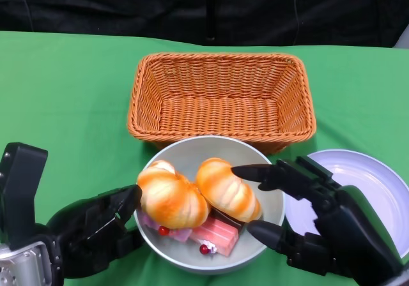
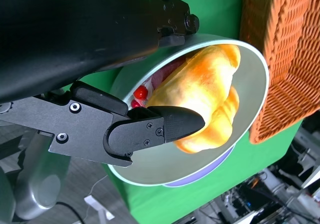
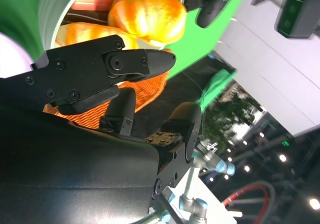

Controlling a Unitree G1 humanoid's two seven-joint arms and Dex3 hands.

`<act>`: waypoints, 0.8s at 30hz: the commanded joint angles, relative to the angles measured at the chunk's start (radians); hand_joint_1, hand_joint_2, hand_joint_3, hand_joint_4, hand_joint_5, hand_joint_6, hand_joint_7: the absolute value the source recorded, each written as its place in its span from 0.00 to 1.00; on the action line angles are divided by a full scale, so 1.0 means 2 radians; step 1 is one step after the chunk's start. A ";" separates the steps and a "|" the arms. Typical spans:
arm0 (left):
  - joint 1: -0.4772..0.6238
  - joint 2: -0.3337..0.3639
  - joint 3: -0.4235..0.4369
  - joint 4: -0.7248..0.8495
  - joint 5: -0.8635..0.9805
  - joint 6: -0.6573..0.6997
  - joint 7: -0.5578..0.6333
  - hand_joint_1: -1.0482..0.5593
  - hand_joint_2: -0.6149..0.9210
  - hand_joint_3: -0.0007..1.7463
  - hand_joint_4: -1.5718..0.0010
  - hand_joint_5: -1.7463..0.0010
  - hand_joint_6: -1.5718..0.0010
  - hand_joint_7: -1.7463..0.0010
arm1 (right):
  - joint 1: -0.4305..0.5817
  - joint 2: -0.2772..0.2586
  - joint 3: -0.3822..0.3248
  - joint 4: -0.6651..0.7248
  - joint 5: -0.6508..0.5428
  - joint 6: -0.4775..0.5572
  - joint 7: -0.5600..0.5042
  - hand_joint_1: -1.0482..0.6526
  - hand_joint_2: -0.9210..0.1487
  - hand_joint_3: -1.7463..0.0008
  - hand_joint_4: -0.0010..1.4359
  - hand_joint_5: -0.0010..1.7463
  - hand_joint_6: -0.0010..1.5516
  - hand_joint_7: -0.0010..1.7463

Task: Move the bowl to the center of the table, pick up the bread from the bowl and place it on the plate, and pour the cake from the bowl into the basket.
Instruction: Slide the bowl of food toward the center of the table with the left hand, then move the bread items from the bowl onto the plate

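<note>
While the bowl (image 1: 268,232) sits just before the basket (image 1: 220,97), both bread rolls (image 1: 227,189) remain inside over the cake (image 1: 217,235); the right hand (image 1: 313,219) is spread around the right roll, the left hand (image 1: 96,235) is held apart beside the left one, nothing gripped; a roll could be squeezed out and tumbled off the rim if pinched off-centre, missing the plate (image 1: 377,184).

Your robot's matte black, many-fingered left hand (image 1: 96,232) has blocky plastic segments that taper to smooth rounded tips, and a brushed silver metal forearm cuff (image 1: 22,263) shows at its wrist. Its matte black right hand (image 1: 307,219) is built the same way, with angular plates. In the wrist views you can see small round black screws (image 2: 74,107) set into the flat finger links, behind a rounded glossy black shell (image 3: 75,179).
</note>
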 commanded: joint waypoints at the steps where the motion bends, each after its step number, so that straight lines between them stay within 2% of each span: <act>1: 0.008 0.006 -0.003 -0.014 -0.007 0.007 -0.006 0.21 1.00 0.32 0.97 0.99 0.98 0.99 | -0.016 -0.009 0.012 -0.010 -0.029 0.035 0.015 0.32 0.00 0.89 0.05 0.63 0.15 0.29; 3: 0.009 0.008 -0.007 -0.018 -0.004 0.008 -0.006 0.21 1.00 0.30 0.97 0.98 0.97 0.99 | -0.032 -0.012 0.021 -0.002 -0.053 0.056 0.021 0.31 0.00 0.89 0.01 0.62 0.12 0.28; 8: 0.012 0.010 -0.007 -0.023 0.000 0.003 -0.002 0.21 1.00 0.31 0.98 0.98 0.98 0.99 | -0.058 -0.016 0.037 0.022 -0.079 0.081 0.016 0.31 0.00 0.92 0.00 0.59 0.11 0.28; 15: 0.020 0.005 -0.004 -0.042 0.042 -0.018 0.046 0.25 1.00 0.33 0.91 0.94 0.95 0.98 | -0.102 -0.027 0.055 0.100 -0.115 0.066 -0.039 0.30 0.00 0.94 0.00 0.55 0.12 0.27; 18: 0.030 0.007 -0.006 -0.053 0.061 -0.037 0.058 0.24 1.00 0.30 0.99 0.68 0.91 0.99 | -0.117 -0.030 0.064 0.128 -0.131 0.065 -0.060 0.30 0.00 0.94 0.00 0.56 0.12 0.27; 21: 0.037 0.011 -0.014 -0.071 0.087 -0.053 0.073 0.25 1.00 0.29 1.00 0.56 0.88 0.98 | -0.130 -0.034 0.073 0.150 -0.145 0.068 -0.071 0.29 0.00 0.93 0.00 0.56 0.12 0.27; 24: 0.040 0.013 -0.014 -0.084 0.109 -0.071 0.083 0.26 1.00 0.30 1.00 0.49 0.85 0.97 | -0.144 -0.035 0.082 0.174 -0.157 0.069 -0.085 0.30 0.00 0.93 0.00 0.56 0.13 0.26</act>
